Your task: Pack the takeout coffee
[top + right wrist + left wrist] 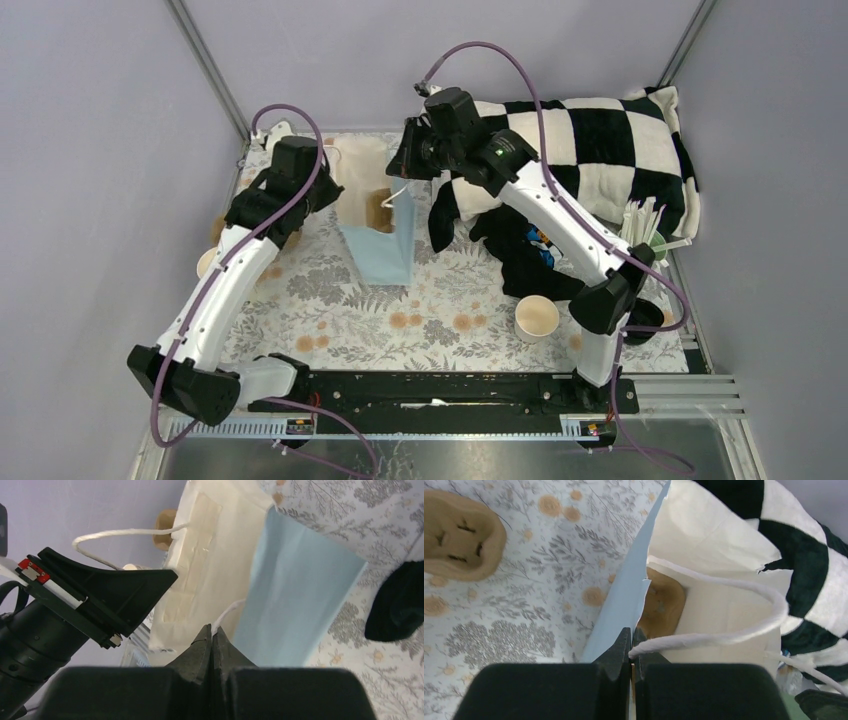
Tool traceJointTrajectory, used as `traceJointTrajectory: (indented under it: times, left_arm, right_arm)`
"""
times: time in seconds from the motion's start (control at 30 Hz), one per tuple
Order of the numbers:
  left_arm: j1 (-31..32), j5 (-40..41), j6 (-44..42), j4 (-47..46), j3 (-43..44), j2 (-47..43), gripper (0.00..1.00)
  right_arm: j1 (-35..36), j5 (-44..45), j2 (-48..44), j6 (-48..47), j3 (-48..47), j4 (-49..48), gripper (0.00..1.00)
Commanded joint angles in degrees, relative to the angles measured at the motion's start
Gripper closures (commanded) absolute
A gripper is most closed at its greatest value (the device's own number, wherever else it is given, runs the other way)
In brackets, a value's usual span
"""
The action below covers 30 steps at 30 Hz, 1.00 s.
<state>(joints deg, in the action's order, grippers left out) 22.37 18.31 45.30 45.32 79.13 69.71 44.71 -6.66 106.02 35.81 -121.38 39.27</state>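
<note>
The takeout coffee (537, 318), a cream paper cup without a lid, stands on the floral tablecloth near the right arm's base, away from both grippers. A light blue paper bag (378, 250) with a cream inside stands open at the back centre. A brown moulded cup holder (664, 602) sits in its bottom. My left gripper (632, 632) is shut on the bag's left rim, where the white cord handle (724, 637) starts. My right gripper (212, 630) is shut on the bag's other white handle (227, 612), at the right rim. In the top view, the left gripper (333, 190) and right gripper (406, 170) flank the bag's mouth.
A black-and-white checkered blanket (600, 140) lies at the back right, with a black cloth (520, 250) in front of it. A green cup of white straws (645, 232) stands at the right. Another brown holder (461, 535) lies left of the bag. A cream cup (207, 262) shows under the left arm.
</note>
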Motion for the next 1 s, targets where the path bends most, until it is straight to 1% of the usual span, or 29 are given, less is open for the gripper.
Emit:
traceJointTrajectory:
  times: [0.0,0.03,0.13,0.27,0.4,0.47,0.57,0.6,0.73,0.77,0.83,0.9,0.97]
  left_arm:
    - [-5.27,-3.31,-5.21,-6.57,3.62,2.11,1.0]
    - [-6.62,-3.47,-5.26,-6.54,4.41,2.74,1.0]
    - [-8.06,-4.56,-6.42,-8.61,6.24,4.26,1.0]
    - [-11.22,-9.46,-5.27,-14.14,3.01,6.43,1.0]
    - [-13.55,-10.88,-5.36,-17.38,2.44,9.78,1.0]
    - [-14.55,-11.01,-6.25,-18.8,2.51,11.33,1.0]
    - [-16.72,-13.57,-6.35,-20.34,2.33,13.51,1.0]
    - [-17.36,-14.47,-6.24,-20.62,2.34,14.06,1.0]
    - [-18.41,-17.91,-6.61,-20.44,2.92,15.23,1.0]
    - [-18.41,-19.28,-6.51,-20.14,3.17,15.47,0.98]
    - [-18.42,-21.2,-6.53,-18.71,4.01,15.78,0.88]
    - [-18.42,-22.12,-6.58,-17.54,4.37,15.31,0.74]
    - [-18.42,-21.97,-6.48,-16.42,4.36,14.27,0.57]
  right_arm:
    - [-0.51,0.81,3.89,-0.98,-5.22,-8.14,1.0]
    - [-0.65,0.81,5.19,-0.43,-6.67,-7.81,1.0]
    - [-0.85,0.3,8.4,0.81,-9.45,-8.77,1.0]
    - [-1.55,2.08,11.41,0.35,-12.08,-10.25,0.99]
    - [-1.91,3.16,14.1,-1.66,-12.88,-13.25,0.95]
    - [-2.03,3.43,16.28,-3.12,-15.28,-12.5,0.91]
    - [-2.25,3.97,19.23,-4.38,-21.63,-8.29,0.81]
    - [-2.33,4.27,19.27,-4.94,-22.52,-7.46,0.75]
    - [-3.17,5.28,16.18,-5.71,-22.32,-3.99,0.47]
    - [-3.4,5.57,15.1,-6.7,-22.39,-2.48,0.41]
    - [-3.82,6.33,12.62,-9.35,-22.59,1.62,0.28]
    - [-4.21,8.67,8.48,-13.23,-22.1,6.5,0.21]
    - [-4.4,11.01,3.64,-16.76,-19.38,10.86,0.17]
